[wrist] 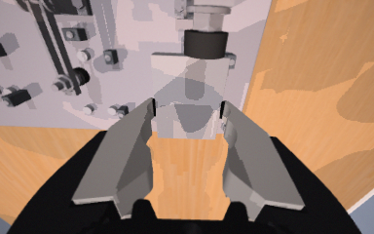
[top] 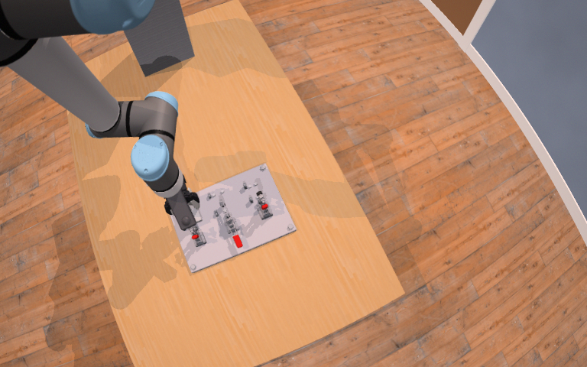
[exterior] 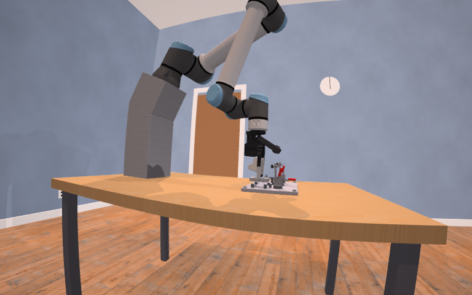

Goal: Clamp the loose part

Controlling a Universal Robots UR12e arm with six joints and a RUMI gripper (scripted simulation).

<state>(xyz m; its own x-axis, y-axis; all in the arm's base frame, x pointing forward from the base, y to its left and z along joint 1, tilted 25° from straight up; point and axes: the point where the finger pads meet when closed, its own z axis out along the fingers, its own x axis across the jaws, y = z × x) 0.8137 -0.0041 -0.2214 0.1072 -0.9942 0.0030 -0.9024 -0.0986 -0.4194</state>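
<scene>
My gripper [wrist: 188,100] [top: 186,206] [exterior: 256,160] is shut on a light grey flat part [wrist: 187,80] [exterior: 257,169] and holds it by its near edge. The part hangs a little above the left end of the grey fixture plate [top: 277,216] [exterior: 269,190] [wrist: 141,29], near that end's nest. In the wrist view the part's far edge lies just short of a black clamp tip [wrist: 205,44]. Three clamps have red handles: the left one [top: 195,236], the middle one [top: 237,241] and the right one [top: 264,206]. I cannot tell whether the part touches the pads.
The fixture lies on a wooden table [top: 259,108] [exterior: 174,198]. The arm's grey pedestal [top: 160,38] [exterior: 149,139] stands at the table's far end. Raised clamp bars and handles [exterior: 279,171] stand beside the gripper.
</scene>
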